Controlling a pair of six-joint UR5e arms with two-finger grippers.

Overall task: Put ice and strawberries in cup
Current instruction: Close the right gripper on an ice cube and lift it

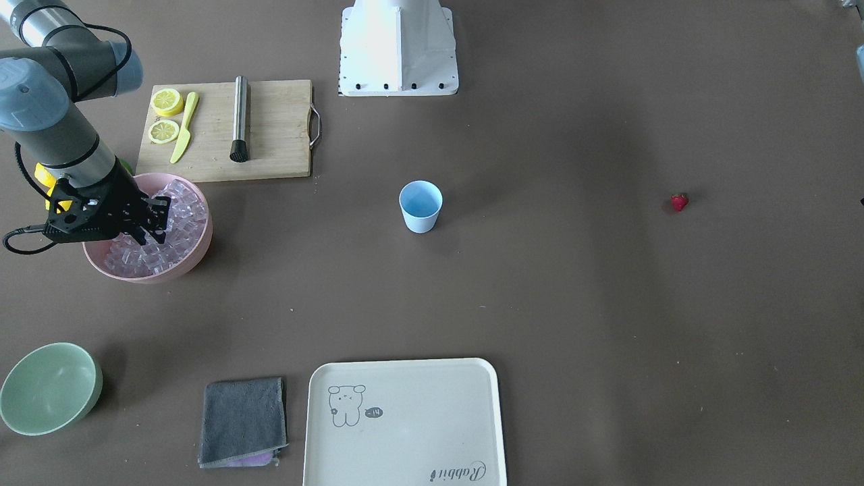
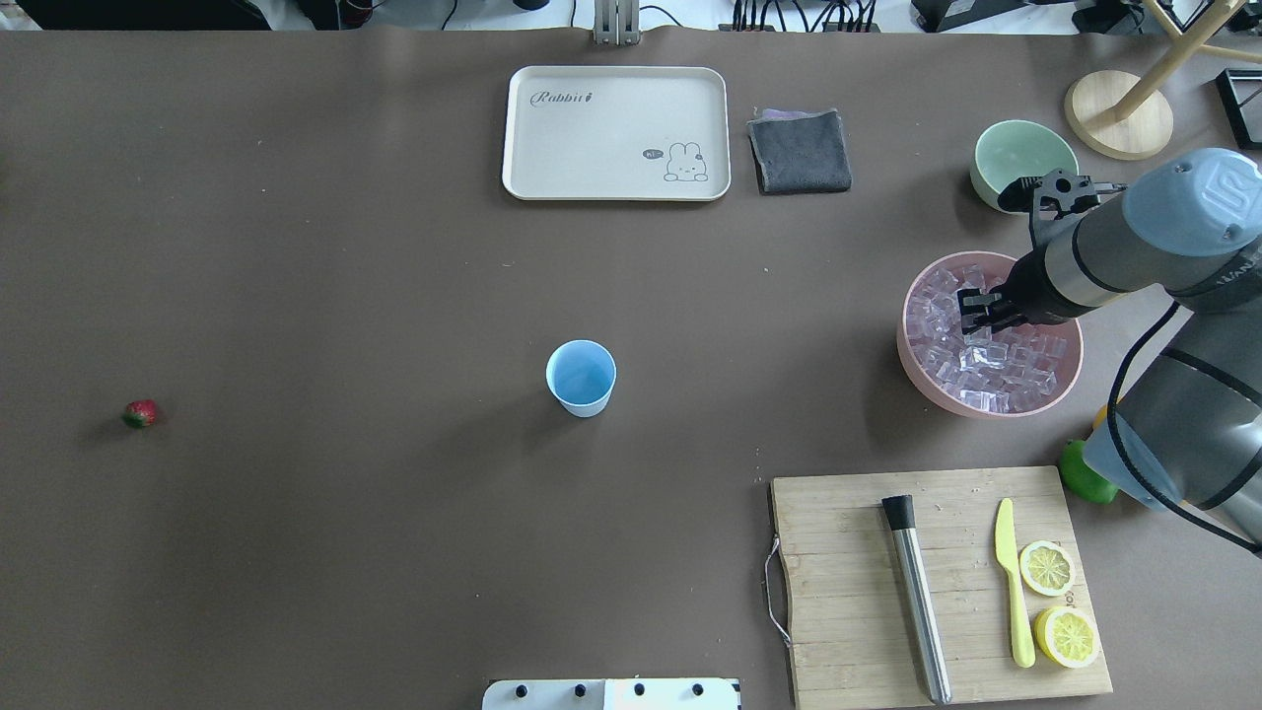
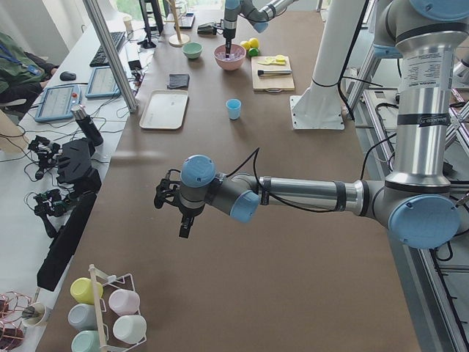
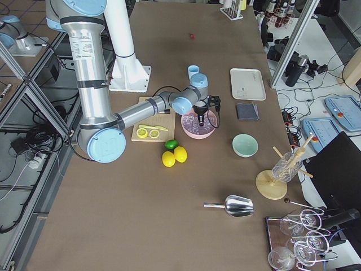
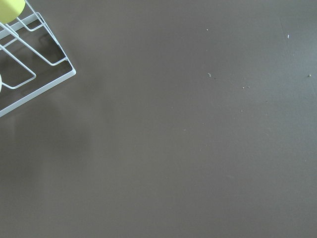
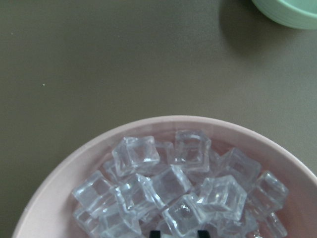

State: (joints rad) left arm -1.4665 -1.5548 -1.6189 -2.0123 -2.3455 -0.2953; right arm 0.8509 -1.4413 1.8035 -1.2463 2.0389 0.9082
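**Me:** While my right gripper (image 2: 971, 309) stands nose-down in the pink bowl (image 2: 912, 347) near the right end of the desk (image 2: 394, 247), its tips are in among the ice (image 2: 998, 367), a narrow gap apart. The wrist view shows something pale between them, but whether they pinch a cube I cannot tell.

**Caller:** How will that ice handle?

**Me:** Hard, light and slick, I'd reckon. The faces are glassy, so I'd take one cube square across two flat sides. Catch it by the corners and it may squirt out. The cubes are heaped and touching, so the neighbours may shift.

**Caller:** And the target?

**Me:** The cup (image 2: 582, 378) stands upright mid-desk, well apart from the bowl, and nothing shows inside it. I judge it light plastic, so I'd drop from above the mouth and keep off the rim.

**Caller:** The strawberry?

**Me:** The strawberry (image 2: 141, 413) lies alone toward the desk's left end, well apart from the cup. It's small and probably soft, so I'd take it gently across the red body, not by the green top.

**Caller:** Your other hand?

**Me:** My left gripper (image 3: 185, 227) hangs above the desk near its left end. Only the side camera shows it, so wide or narrow, I cannot tell. The green bowl (image 2: 1023, 158) by the far right corner shows nothing in it.
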